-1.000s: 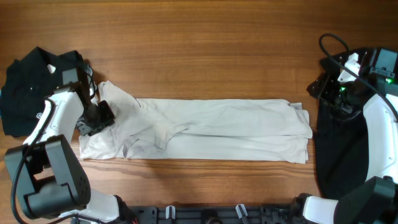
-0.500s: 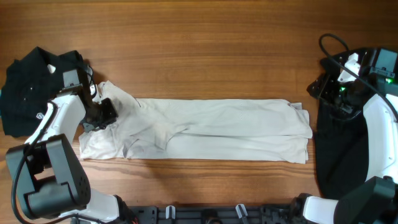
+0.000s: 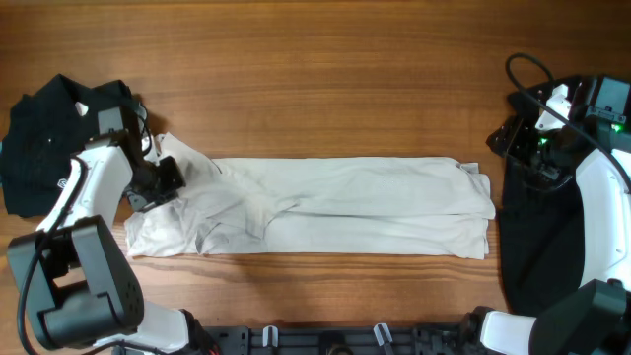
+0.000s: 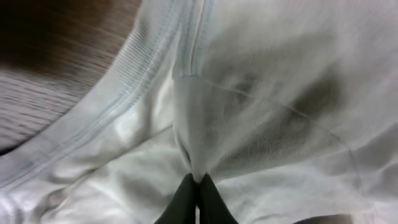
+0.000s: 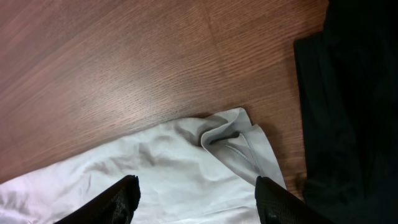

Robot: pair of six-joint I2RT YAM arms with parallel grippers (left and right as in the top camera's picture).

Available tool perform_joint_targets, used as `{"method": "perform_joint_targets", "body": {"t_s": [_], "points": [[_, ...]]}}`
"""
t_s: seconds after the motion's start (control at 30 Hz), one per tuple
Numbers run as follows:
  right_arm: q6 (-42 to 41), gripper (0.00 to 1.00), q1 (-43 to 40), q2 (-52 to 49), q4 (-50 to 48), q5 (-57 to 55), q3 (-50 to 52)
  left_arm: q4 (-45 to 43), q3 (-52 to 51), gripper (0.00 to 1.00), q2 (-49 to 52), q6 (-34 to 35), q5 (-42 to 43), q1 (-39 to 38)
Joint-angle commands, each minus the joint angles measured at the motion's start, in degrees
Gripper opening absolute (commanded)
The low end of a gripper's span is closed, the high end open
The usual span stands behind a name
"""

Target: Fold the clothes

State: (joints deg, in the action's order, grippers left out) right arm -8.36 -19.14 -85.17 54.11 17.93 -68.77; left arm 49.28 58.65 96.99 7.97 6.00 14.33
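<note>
The cream T-shirt [image 3: 345,205] lies folded into a long strip across the middle of the table. My left gripper [image 3: 158,182] is at its left end and is shut on a pinch of the cream fabric; the left wrist view shows the fingertips [image 4: 198,186] closed on a raised fold of the T-shirt [image 4: 261,93]. My right gripper [image 3: 513,138] is open and empty, held above the strip's right end; its wrist view shows the shirt's corner [image 5: 236,146] between the spread fingers [image 5: 196,193].
A black garment [image 3: 44,138] lies crumpled at the far left. Another black garment [image 3: 537,237] lies along the right edge, also in the right wrist view [image 5: 354,93]. Bare wood table [image 3: 325,79] lies behind the strip.
My left gripper has shifted slightly and closed on the fabric. The shirt's left end has rumpled a little. The right arm has not moved.
</note>
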Motion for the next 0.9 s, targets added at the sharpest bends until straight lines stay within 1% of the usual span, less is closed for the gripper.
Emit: {"method": "perform_joint_targets", "body": {"t_s": [0.0, 0.07, 0.1, 0.17, 0.23, 0.4, 0.53, 0.63, 0.73, 0.77, 0.8, 0.83, 0.87], "points": [[-0.81, 0.65, -0.28, -0.02, -0.7, -0.42, -0.11, 2.75, 1.55, 0.04, -1.73, -0.17, -3.54, 0.33], [-0.79, 0.64, -0.28, -0.02, -1.2, -0.72, -0.11, 4.68, 1.57, 0.04, -1.75, 0.17, -4.42, 0.31], [-0.81, 0.65, -0.28, -0.02, -1.44, -1.42, -0.11, 5.77, 1.57, 0.04, -1.75, 0.76, -6.51, 0.33], [-0.61, 0.65, -0.28, -0.09, -2.78, -1.7, -0.11, 7.65, 1.6, 0.04, -1.75, 3.69, -10.75, 0.33], [-0.63, 0.64, -0.28, -0.55, -4.24, -1.68, -0.11, 8.37, 1.6, 0.04, -1.75, 6.23, -12.33, 0.33], [-0.5, 0.64, -0.28, -5.46, -6.99, -1.64, -0.11, 8.17, 1.57, 0.04, -1.73, 7.93, -12.13, 0.31], [5.07, 0.63, -0.28, -11.91, -7.19, 3.43, -0.11, 7.19, 1.57, 0.04, -1.73, 7.96, -10.73, 0.31], [10.43, 0.62, -0.07, -15.76, -7.45, 10.43, -0.11, 6.49, 1.6, 0.04, -1.73, 7.96, -8.41, 0.31], [12.52, 0.62, 0.81, -18.4, -7.85, 11.08, -0.11, 6.51, 1.57, 0.04, -1.73, 7.93, -8.41, 0.31], [12.98, 0.6, 1.36, -19.39, -7.8, 11.08, -0.11, 6.54, 1.6, 0.04, -1.73, 7.93, -8.41, 0.31], [13.11, 0.52, 2.05, -20.28, -7.34, 11.1, -0.11, 6.54, 1.57, 0.04, -1.75, 7.96, -8.41, 0.31], [14.82, 0.48, 3.1, -21.03, -6.45, 10.62, -0.11, 6.54, 1.6, 0.04, -1.75, 7.96, -8.41, 0.31], [14.47, 0.5, 4.35, -21.42, -6.08, 7.02, -0.11, 6.51, 1.6, 0.04, -1.75, 7.93, -8.41, 0.31]]}}
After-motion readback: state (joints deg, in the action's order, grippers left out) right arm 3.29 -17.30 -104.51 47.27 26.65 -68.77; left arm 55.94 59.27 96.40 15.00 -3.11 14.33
